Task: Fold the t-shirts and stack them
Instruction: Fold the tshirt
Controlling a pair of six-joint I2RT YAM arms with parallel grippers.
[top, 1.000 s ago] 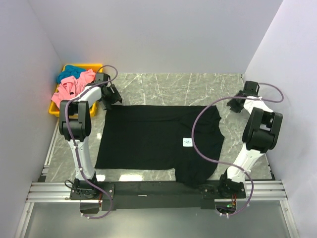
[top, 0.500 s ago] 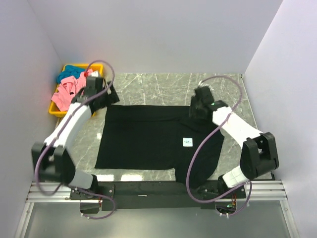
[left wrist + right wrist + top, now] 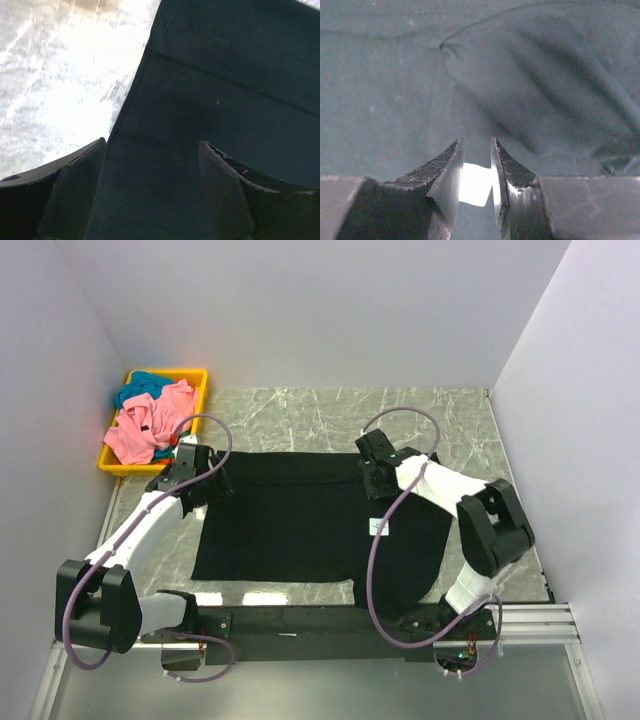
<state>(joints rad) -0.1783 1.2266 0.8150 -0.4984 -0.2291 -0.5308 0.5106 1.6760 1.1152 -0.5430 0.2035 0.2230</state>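
Left jaws gape wide over the black t-shirt's (image 3: pixel 215 100) 9 o'clock edge, with bare surface (image 3: pixel 55 75) just beside it. Pink (image 3: pixel 135 430) and teal (image 3: pixel 145 383) t-shirts fill the yellow bin (image 3: pixel 196 373) at 10 o'clock. Right jaws, barely parted, hover above the shirt's 1 o'clock folded-in sleeve.

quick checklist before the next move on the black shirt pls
1. black t-shirt spread flat: not ok, its right side is rumpled.
2. left gripper above the shirt's left edge, jaws open and empty: ok.
3. right gripper holding fabric: no, jaws nearly together with a white patch between.
4. pink t-shirt and teal t-shirt out of the way in the yellow bin: ok.
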